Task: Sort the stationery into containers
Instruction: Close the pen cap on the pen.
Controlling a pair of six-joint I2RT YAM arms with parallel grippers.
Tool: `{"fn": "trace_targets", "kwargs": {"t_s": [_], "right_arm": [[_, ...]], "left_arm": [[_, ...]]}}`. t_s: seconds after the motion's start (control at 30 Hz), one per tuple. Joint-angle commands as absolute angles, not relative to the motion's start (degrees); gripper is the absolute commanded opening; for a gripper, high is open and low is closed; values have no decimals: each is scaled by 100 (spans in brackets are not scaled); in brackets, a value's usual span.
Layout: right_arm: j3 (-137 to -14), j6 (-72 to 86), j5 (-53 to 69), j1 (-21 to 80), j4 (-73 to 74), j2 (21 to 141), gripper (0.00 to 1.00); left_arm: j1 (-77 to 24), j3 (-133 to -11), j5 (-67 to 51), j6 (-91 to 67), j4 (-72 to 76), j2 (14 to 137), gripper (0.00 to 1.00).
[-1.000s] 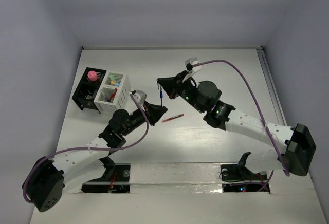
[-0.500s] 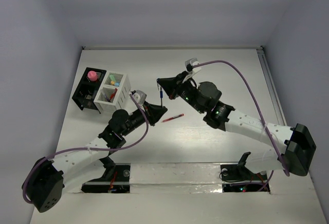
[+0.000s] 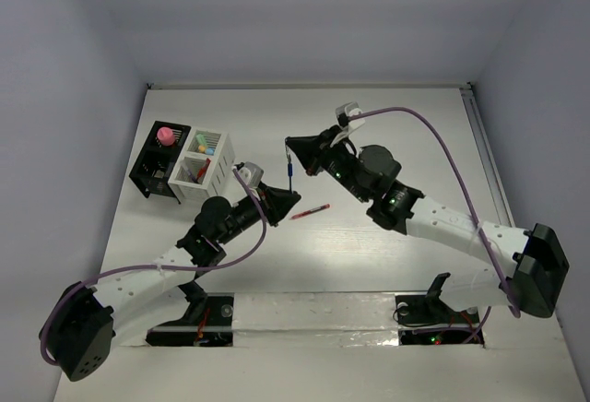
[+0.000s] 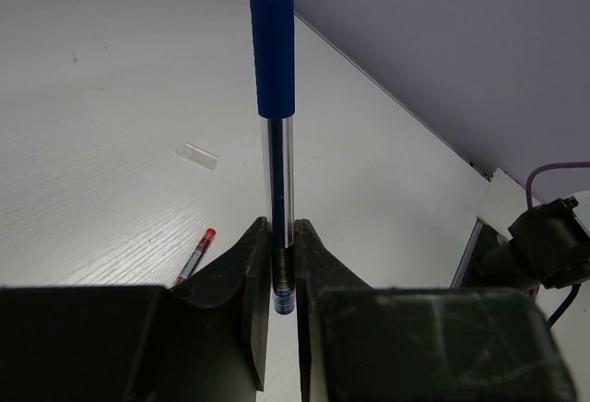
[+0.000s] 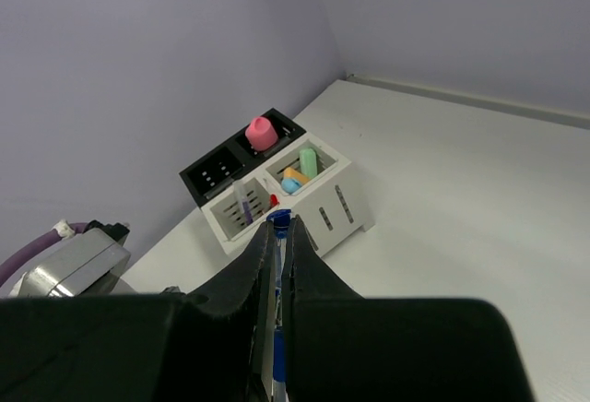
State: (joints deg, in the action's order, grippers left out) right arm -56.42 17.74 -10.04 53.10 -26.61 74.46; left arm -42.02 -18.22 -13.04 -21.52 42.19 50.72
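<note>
A blue pen (image 3: 289, 173) hangs between both grippers above the middle of the table. My right gripper (image 3: 291, 147) is shut on its upper end and my left gripper (image 3: 293, 199) is shut on its lower end. In the left wrist view the pen (image 4: 273, 61) stands up from between the closed fingers. In the right wrist view its blue end (image 5: 280, 220) shows at the fingertips. A red pen (image 3: 311, 210) lies on the table. The black box (image 3: 159, 173) holds a pink-topped piece (image 3: 166, 134). The white box (image 3: 219, 170) holds mint green (image 5: 308, 160), orange and pale blue bits.
A small clear cap (image 4: 198, 155) lies on the table beyond the red pen (image 4: 195, 259). The white box's near compartment holds a red pen (image 5: 273, 201) and a clear one (image 5: 241, 201). Grey walls close in the table at the back and sides.
My right gripper has shifted slightly to the right with the blue pen's upper end. The left arm has hardly moved.
</note>
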Motion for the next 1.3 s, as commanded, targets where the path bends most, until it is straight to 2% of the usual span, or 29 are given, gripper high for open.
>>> {"fn": "trace_targets", "kwargs": {"t_s": [0.0, 0.93, 1.27], "right_arm": [[-5783, 1626, -1178, 5229, -2892, 7207, 0], [-5581, 2021, -624, 5177, -2997, 7515, 0], [-5564, 1969, -773, 5177, -2997, 7488, 0]], "left_arm": [[-4219, -1837, -1318, -2162, 4562, 5027, 0], [-4219, -1846, -1336, -2197, 4614, 5089, 0], [-4219, -1828, -1292, -2189, 4614, 5019, 0]]}}
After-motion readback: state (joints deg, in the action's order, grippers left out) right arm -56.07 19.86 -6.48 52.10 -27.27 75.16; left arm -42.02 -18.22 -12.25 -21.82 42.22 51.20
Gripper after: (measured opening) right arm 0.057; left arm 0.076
